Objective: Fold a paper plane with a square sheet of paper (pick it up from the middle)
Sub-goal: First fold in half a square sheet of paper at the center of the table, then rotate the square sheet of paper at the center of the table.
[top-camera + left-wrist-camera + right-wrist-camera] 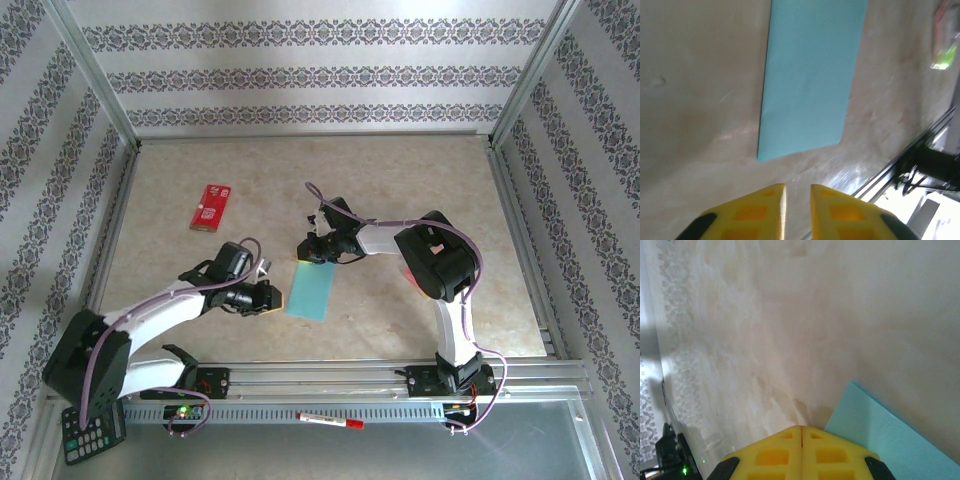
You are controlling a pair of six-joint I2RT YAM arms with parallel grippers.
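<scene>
My left arm reaches low from its base at the near-left corner, forearm almost level, wrist pointing right at the sheet of paper [309,292]. The paper lies flat in the middle of the table [420,170] as a narrow light-blue rectangle. My left gripper [272,300] sits just beside its near-left corner, apart from it. Through my left wrist camera the yellow fingers [765,210] stand a narrow slit apart with nothing between them, the paper [810,75] lying ahead of the tips. My right arm rises from the near-right base, folds at a high elbow and stretches left, so my right gripper [306,250] hangs at the paper's far end. There it [801,440] is clenched tight, fingertips pressed together, empty, with a paper corner [895,445] just to one side.
</scene>
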